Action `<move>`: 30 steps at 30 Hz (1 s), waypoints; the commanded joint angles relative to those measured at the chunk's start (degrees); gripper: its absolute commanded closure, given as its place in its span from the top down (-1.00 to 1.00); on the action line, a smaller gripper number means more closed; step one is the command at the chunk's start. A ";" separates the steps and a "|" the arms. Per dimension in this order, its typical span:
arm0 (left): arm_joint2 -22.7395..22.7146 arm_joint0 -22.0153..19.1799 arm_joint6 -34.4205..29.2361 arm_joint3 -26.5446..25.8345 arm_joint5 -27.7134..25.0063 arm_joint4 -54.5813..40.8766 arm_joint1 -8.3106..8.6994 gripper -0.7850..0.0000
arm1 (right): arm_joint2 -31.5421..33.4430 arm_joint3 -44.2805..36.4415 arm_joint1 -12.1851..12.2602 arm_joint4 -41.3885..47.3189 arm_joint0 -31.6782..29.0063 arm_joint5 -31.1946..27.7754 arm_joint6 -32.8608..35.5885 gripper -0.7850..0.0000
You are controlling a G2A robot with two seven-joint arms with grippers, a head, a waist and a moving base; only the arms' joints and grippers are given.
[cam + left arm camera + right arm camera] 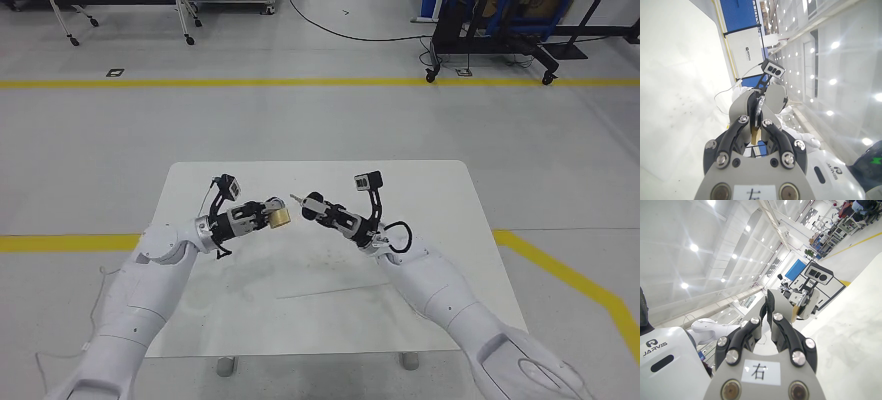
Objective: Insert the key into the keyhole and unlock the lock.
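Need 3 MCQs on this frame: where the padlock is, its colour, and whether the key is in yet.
1. Where is the padlock?
A. in the left gripper, above the table
B. lying flat on the table
C. hanging from a hook

2. What colour is the padlock body?
A. red
B. brass
C. black

3. What state is the key in?
A. seated in the keyhole
B. dropped on the table
C. held in the right gripper, short of the padlock

Answers:
1. A, the left jaws are shut on it over the table.
2. B, the body shows brass-yellow.
3. C, the top view shows a gap between key tip and padlock.
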 commanded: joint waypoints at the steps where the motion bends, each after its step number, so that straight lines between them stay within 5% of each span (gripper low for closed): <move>1: 0.27 -0.63 1.67 -0.31 5.25 -0.62 -0.13 -1.00 | 1.97 -0.69 0.54 -1.46 -0.58 0.04 -0.10 -1.00; 6: 1.07 -1.82 1.54 -0.78 12.07 0.26 -0.16 -1.00 | 6.74 -3.91 2.06 -7.76 -3.54 0.04 -1.75 -1.00; 28: 1.07 -1.82 1.54 -0.78 12.07 0.26 -0.16 -1.00 | 7.70 -4.90 2.43 -8.28 -4.56 0.04 -2.10 -1.00; 30: 2.08 -1.57 9.32 -3.38 8.67 9.44 0.02 -1.00 | 7.70 -4.90 2.43 -8.28 -4.56 0.04 -2.10 -1.00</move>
